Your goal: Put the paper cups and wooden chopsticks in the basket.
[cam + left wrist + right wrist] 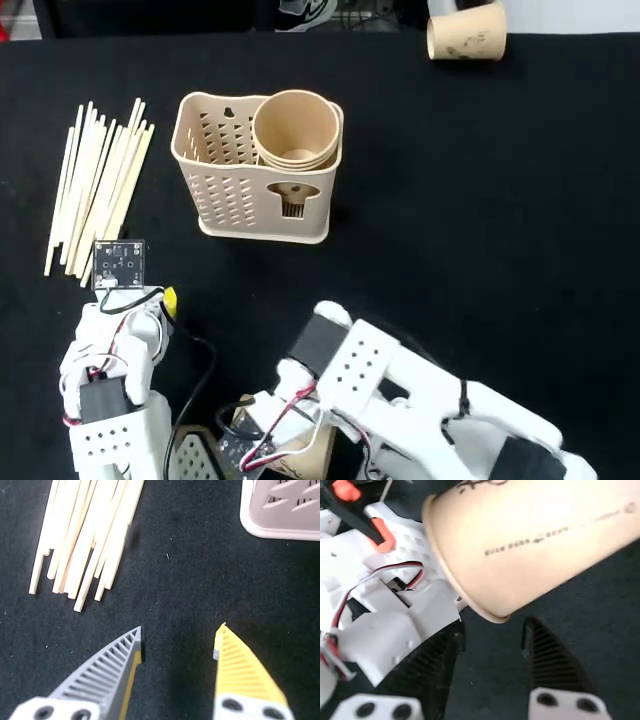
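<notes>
Chopsticks [95, 180] lie fanned on the tabletop [480, 200] beside the basket [225, 195], stacked cups [297, 125] sit in its right-hand compartment, left gripper [177, 640] hangs part open near the stick ends, right gripper [492, 640] is part open and empty just short of a loose cup [530, 545].

No text, number or sign is legible. A line of small dark print [540, 539] runs along the wall of the paper cup [535, 545]; its characters are too blurred to read. A second cup [466, 38] at the far edge of the table [480, 200] bears dark marks, likewise unreadable.
</notes>
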